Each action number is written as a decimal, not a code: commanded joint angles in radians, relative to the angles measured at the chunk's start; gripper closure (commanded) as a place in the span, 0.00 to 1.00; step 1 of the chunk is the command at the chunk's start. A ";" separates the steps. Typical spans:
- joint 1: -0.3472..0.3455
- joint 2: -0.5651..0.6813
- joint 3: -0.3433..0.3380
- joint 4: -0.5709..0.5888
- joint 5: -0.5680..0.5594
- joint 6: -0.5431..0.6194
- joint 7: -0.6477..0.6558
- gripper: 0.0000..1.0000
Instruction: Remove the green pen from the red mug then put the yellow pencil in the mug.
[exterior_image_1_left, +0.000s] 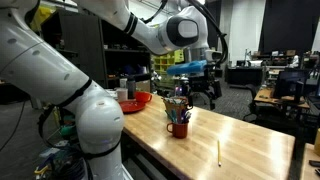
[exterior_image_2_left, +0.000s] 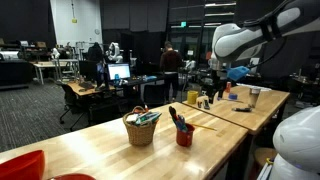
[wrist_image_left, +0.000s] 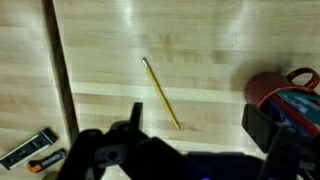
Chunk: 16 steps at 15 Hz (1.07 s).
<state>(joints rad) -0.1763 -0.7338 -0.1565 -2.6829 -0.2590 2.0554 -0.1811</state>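
Observation:
The red mug stands on the wooden table with several pens sticking out of it; it also shows in the other exterior view and at the right edge of the wrist view. I cannot pick out the green pen among them. The yellow pencil lies flat on the table beside the mug, apart from it, and shows in an exterior view. My gripper is open and empty. It hangs well above the table, over the bare wood between pencil and mug.
A woven basket with items stands near the mug. A red-orange bowl sits farther along the table. A black and orange tool lies beyond a table seam. Cups stand on the far table.

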 joint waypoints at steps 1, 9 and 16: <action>0.004 0.000 -0.003 0.002 -0.002 -0.003 0.002 0.00; 0.004 0.000 -0.003 0.002 -0.002 -0.003 0.002 0.00; 0.004 0.000 -0.003 0.002 -0.002 -0.003 0.002 0.00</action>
<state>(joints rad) -0.1763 -0.7338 -0.1565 -2.6829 -0.2590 2.0555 -0.1809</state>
